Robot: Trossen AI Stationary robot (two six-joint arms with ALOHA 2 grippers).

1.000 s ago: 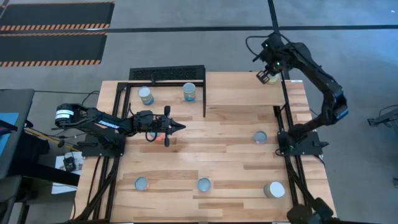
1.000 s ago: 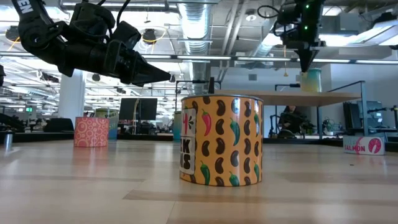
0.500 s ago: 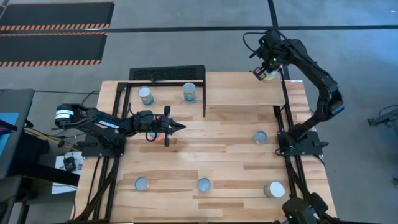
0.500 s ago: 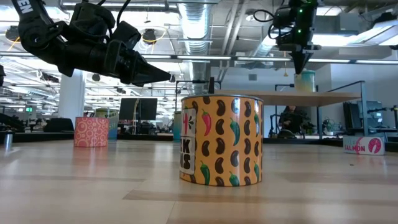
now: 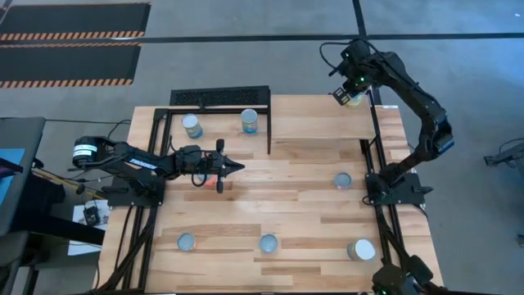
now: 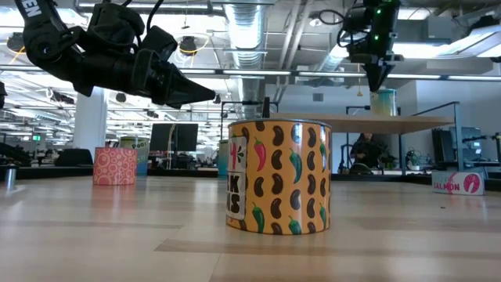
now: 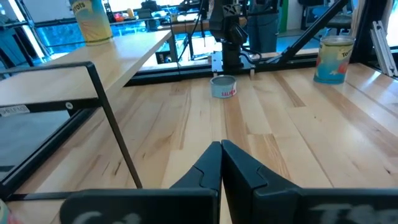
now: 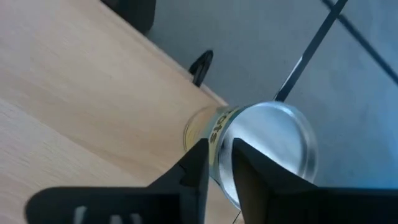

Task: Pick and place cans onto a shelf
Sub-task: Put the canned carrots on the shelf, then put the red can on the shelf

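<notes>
A yellow-labelled can (image 5: 354, 101) stands on its base at the far right corner of the pale shelf (image 5: 319, 123). It also shows in the low view (image 6: 388, 103) and the right wrist view (image 8: 267, 146). My right gripper (image 5: 348, 93) is at the top of this can, fingers pointing down and a narrow gap apart (image 8: 221, 152), astride its rim. My left gripper (image 5: 236, 168) is shut and empty, level above the table's middle left, over a red can (image 5: 214, 183). Two more cans (image 5: 192, 126) (image 5: 250, 121) stand on the tabletop left of the shelf.
Cans stand on the tabletop at right (image 5: 343, 180) and along the near edge (image 5: 187, 242) (image 5: 268, 243) (image 5: 361, 250). The bean-patterned can (image 6: 278, 188) fills the low view's middle. A thin black post (image 5: 270, 131) stands at the shelf's front edge.
My right gripper is still at the yellow-labelled can and has shifted slightly toward the table's left. The can has stayed upright on the shelf's far right corner.
</notes>
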